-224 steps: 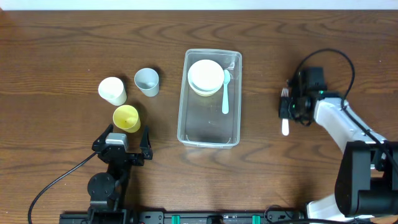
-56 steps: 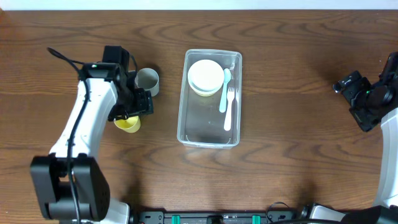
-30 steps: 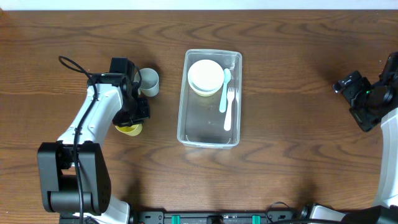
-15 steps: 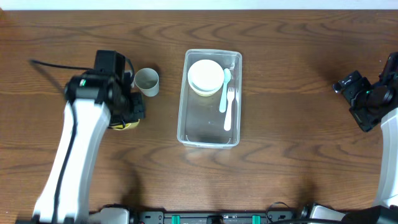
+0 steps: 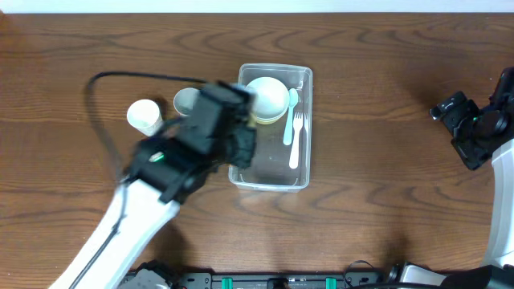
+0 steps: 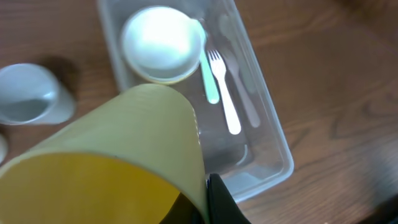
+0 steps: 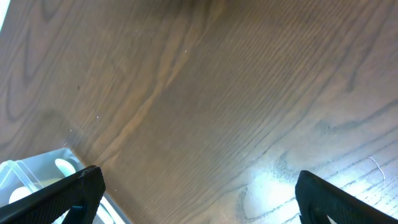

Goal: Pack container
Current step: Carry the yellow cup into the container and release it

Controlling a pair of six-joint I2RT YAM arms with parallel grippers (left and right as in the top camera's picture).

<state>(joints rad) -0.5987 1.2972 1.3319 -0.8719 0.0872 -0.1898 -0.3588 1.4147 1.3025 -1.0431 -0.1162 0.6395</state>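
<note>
Over at the left wall of the clear rectangular plastic container (image 5: 277, 172) sat mid-desk (image 5: 385, 209), a yellow plastic cup (image 6: 124, 149) is held pinched in the left claw (image 5: 239, 143), right claw (image 7: 199, 186) spread empty, so it's judged the drop-in step, lowering onto the bare floor likely needed next.

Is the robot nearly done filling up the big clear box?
About halfway. Done: the bowls, a spoon and a fork already lie in the container. In hand: the left claw grips a yellow cup by the container's edge. Left: a white cup and a grey cup stand outside it on the table.
</note>
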